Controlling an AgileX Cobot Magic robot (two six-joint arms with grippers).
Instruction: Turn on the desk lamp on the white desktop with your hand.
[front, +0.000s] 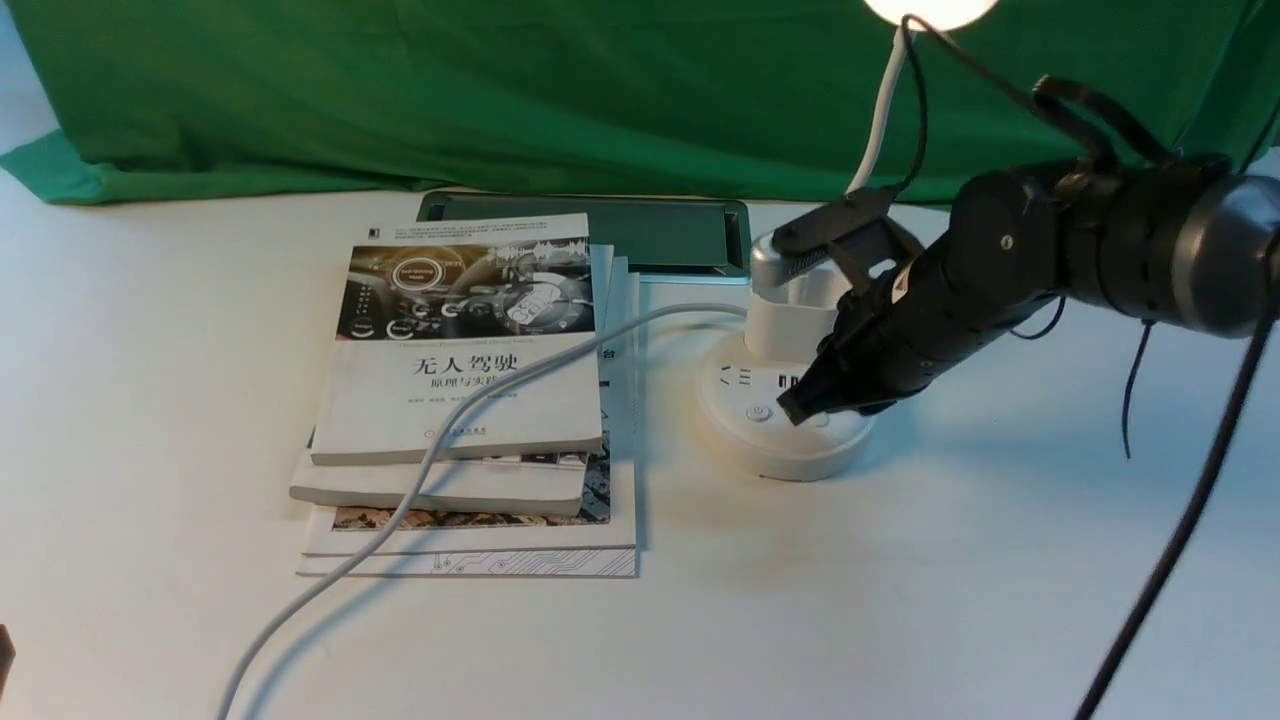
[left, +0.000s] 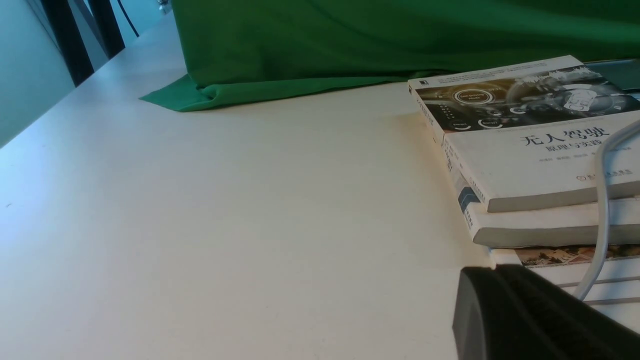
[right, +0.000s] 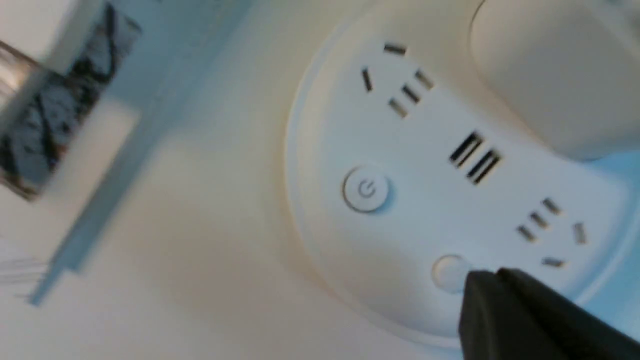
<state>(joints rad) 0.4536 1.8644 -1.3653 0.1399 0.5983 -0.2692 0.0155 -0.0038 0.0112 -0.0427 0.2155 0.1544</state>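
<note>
right pincer (right: 475, 287) at desk lamp (front: 770, 450) button (right: 446, 271), glowing head (front: 930, 10) cropped

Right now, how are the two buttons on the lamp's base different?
The power-symbol button bears a printed mark; the plain button shows none. The power-symbol button sits in the open; the plain button is partly hidden by the right gripper's tip. Both are round, white, on the desk lamp's base.

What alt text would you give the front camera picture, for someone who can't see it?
A robot's dark tool points down at the round base of a white desk lamp, whose head glows at the top edge. Left of it, a stack of books lies on the white desktop, a white cable across them.
</note>
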